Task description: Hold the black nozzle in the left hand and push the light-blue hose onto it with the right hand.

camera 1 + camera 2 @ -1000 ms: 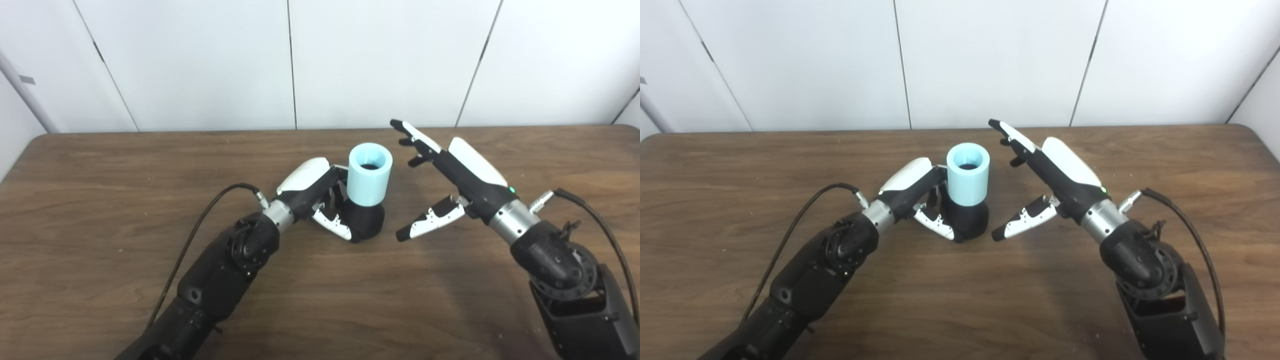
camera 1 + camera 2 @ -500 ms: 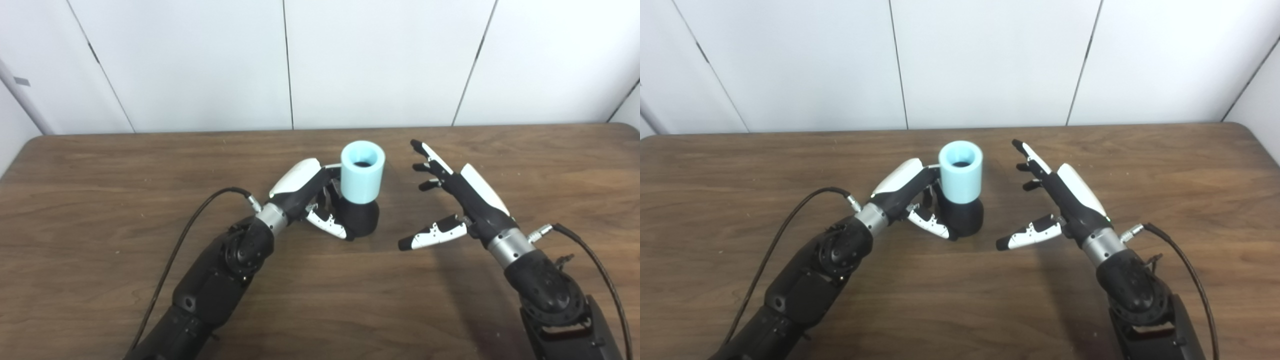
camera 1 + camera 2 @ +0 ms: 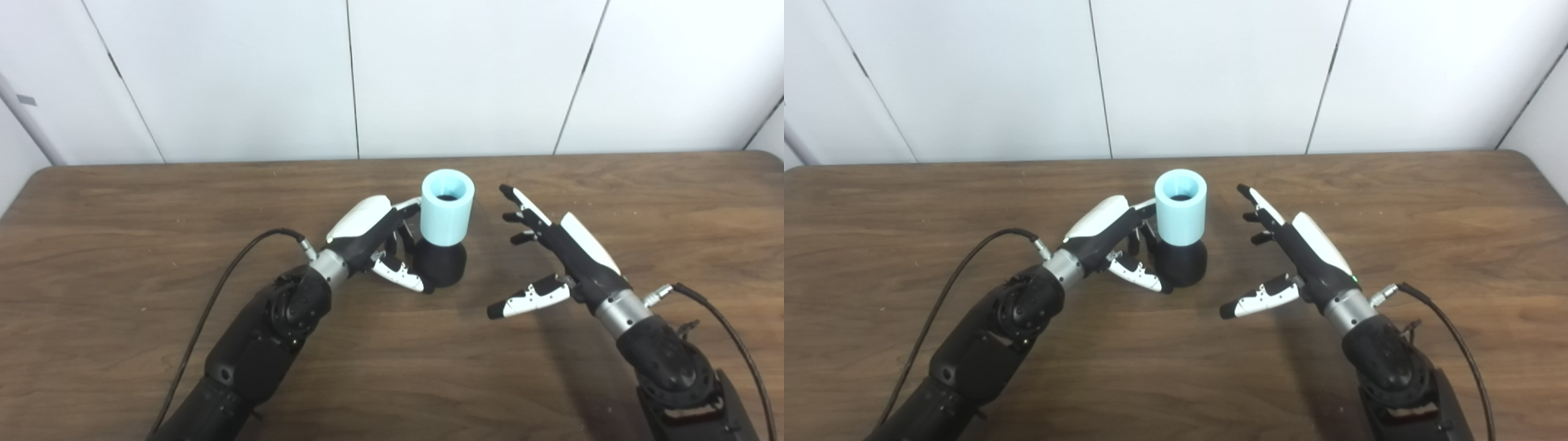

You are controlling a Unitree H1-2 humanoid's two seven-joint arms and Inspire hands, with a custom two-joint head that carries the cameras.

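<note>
Two head cameras side by side, angled down from 6 o'clock toward 12, fairly near, both sharing the wooden table, white wall panels, both arms.

hose: light blue
nozzle: black
hands: black, white shells
table: dark brown wood grain
wall: white panels

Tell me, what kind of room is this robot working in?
Probably a lab or test room, not a home. A bare wooden table stands against plain white wall panels, and only the black nozzle with its light-blue hose sits between the robot's hands.
</note>
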